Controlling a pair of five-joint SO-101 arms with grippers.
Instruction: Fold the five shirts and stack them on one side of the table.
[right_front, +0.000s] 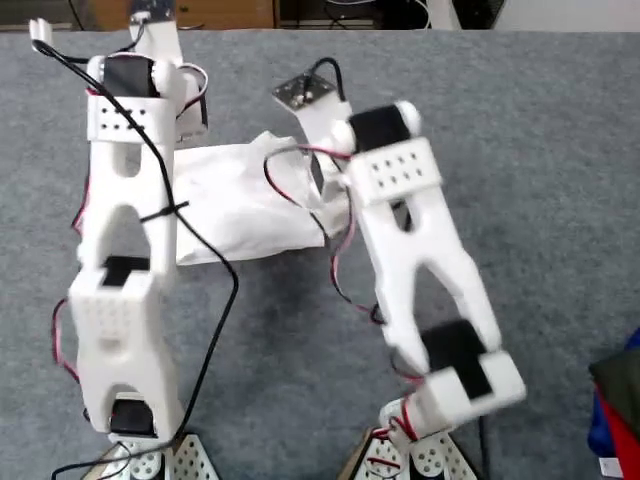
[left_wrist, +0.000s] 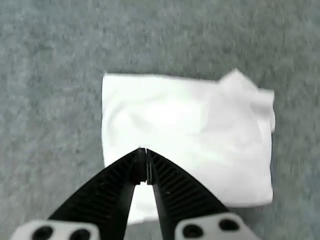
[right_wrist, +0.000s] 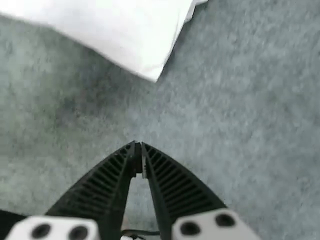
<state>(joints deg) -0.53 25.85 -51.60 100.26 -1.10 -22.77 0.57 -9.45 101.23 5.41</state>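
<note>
A white shirt (right_front: 240, 205) lies folded into a rough rectangle on the grey table cover, between the two arms. In the left wrist view the white shirt (left_wrist: 200, 130) lies flat, with one corner bunched up. My left gripper (left_wrist: 145, 156) is shut over the shirt's near edge, and no cloth shows between its fingers. My right gripper (right_wrist: 138, 150) is shut over bare grey cover, a short way off a corner of the white shirt (right_wrist: 125, 35). The left arm (right_front: 125, 230) covers the shirt's left end. The right arm (right_front: 420, 250) crosses its right end.
A pile of folded shirts (right_front: 615, 405) in dark green, blue and red sits at the table's right edge. The grey table cover (right_front: 540, 150) is bare at the back right. Cables hang along both arms.
</note>
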